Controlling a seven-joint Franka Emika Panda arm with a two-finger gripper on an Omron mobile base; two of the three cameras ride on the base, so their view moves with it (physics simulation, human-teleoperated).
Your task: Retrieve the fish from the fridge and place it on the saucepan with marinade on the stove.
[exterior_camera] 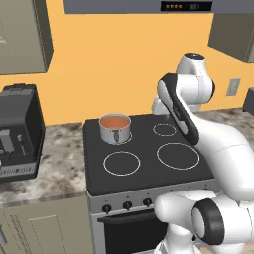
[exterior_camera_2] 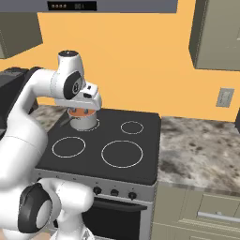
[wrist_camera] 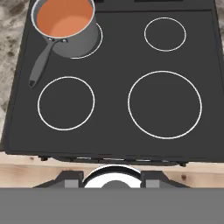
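Closest to my hand camera was the front edge of the black glass cooktop with four white ring burners, the stove (wrist_camera: pixel 113 131). On the stove's rear left ring sat the small round shiny steel saucepan (wrist_camera: pixel 83 41). It held smooth orange-brown marinade (wrist_camera: pixel 63 19), and nothing lay on that surface. Its long dark handle (wrist_camera: pixel 41 65) ran forward and slightly outward toward the stove's left edge, ending just behind the front left ring.

My claw (exterior_camera_2: pixel 86 105) hung by the stove's front edge, well short of the pan and to its right, as the hand view showed it. I could not tell from the pictures whether it was spread, pressed together or pinching anything, and I could not make out the fish in it.

My judgement was that the marinade was not yet served, so the delivery to the pan was the step that mattered. To do it well I would have:

- centred over the round liquid surface, not the rim;
- come down from straight above the stove's rear left ring, well clear of the handle, since a knock there could have turned or tipped the pan;
- lowered slowly until the load was just over the marinade before letting go, so nothing splashed onto the glass;
- lifted straight up afterwards.

The speckled stone tabletop (exterior_camera_2: pixel 201 145) to the right of the stove gave room to swing out.
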